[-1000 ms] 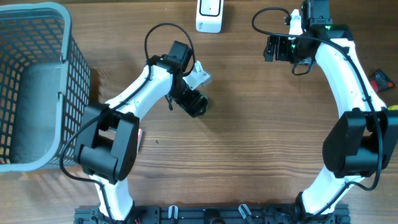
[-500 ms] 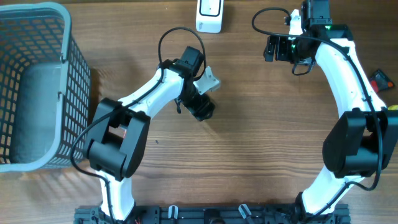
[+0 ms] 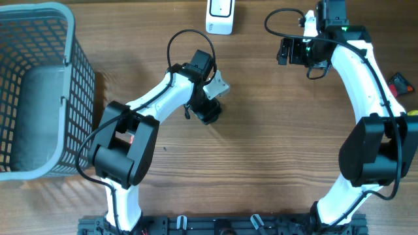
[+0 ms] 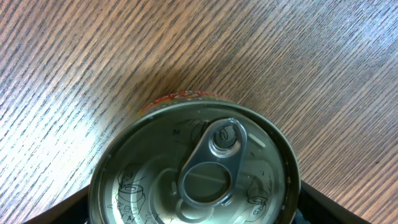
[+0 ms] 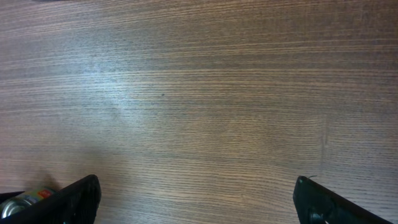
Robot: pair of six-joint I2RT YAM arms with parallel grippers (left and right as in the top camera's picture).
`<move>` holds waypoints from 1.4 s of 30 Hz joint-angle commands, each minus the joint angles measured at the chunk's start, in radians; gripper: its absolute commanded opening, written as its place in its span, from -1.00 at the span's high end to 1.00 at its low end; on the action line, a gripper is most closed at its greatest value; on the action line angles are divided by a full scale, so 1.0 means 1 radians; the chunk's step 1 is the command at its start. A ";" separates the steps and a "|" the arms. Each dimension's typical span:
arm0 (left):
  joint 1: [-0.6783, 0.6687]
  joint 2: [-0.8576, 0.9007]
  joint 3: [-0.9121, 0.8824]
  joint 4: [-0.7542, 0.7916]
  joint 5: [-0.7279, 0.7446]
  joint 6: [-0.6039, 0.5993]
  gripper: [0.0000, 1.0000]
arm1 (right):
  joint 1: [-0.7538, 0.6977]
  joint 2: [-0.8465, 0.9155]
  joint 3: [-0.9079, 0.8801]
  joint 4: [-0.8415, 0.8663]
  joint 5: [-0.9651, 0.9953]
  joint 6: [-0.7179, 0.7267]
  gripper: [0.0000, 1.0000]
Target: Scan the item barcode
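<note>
Can: upright on the wooden worktop, silver lid facing up, pull-tab flat and unopened. Orange-red label edge shows past the far rim. Scanner: white, at the worktop's far edge, well apart from the can.

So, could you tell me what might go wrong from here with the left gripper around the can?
1. The left gripper straddles the can with little room beside its fingers; an off-centre squeeze could push or tip it.
2. No view shows the barcode, so it might end up under a finger or facing away from the white scanner.
</note>
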 commanded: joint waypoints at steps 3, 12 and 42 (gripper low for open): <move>0.000 0.011 -0.010 0.002 -0.048 0.004 -0.50 | -0.001 0.013 0.003 -0.004 0.003 0.007 -1.00; 0.000 0.011 -0.010 0.003 -0.152 -0.200 -0.34 | -0.001 0.013 0.003 -0.004 0.003 0.007 -1.00; -0.067 0.011 -0.010 0.204 -0.148 -1.750 -0.39 | -0.001 0.013 0.003 -0.019 0.003 0.011 -1.00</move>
